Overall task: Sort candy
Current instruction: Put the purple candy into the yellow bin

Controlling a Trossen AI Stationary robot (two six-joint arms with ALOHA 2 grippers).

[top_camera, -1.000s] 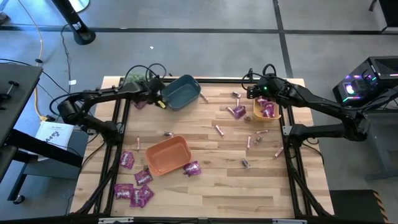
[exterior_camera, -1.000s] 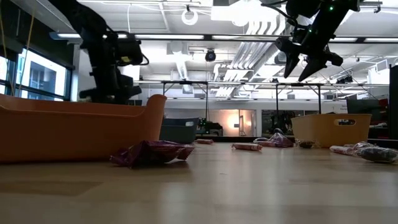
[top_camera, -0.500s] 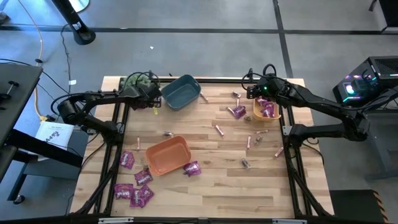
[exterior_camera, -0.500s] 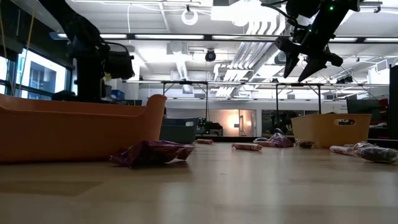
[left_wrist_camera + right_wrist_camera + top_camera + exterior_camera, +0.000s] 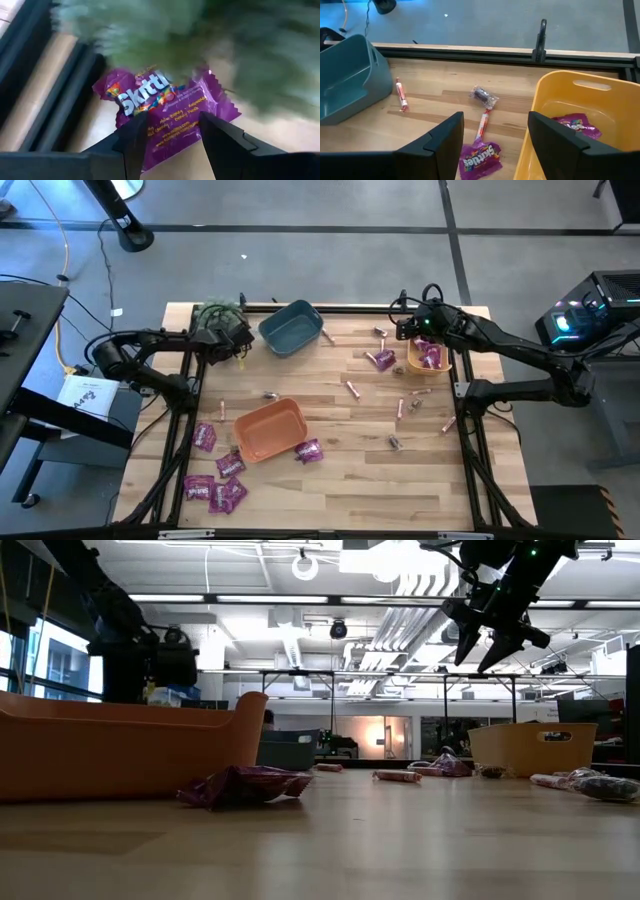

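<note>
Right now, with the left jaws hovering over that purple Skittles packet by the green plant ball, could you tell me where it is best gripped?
Probably across the middle of the purple Skittles packet, from straight above. It lies flat on the wood, and the left gripper already hangs over it with open jaws either side. Its far edge sits against the green plant ball, so avoid that edge.

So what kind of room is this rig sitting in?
Probably a lab or workshop: exposed ceiling pipes and strip lights overhead, more work tables in the open hall behind, and a bare grey floor around the wooden table.
</note>
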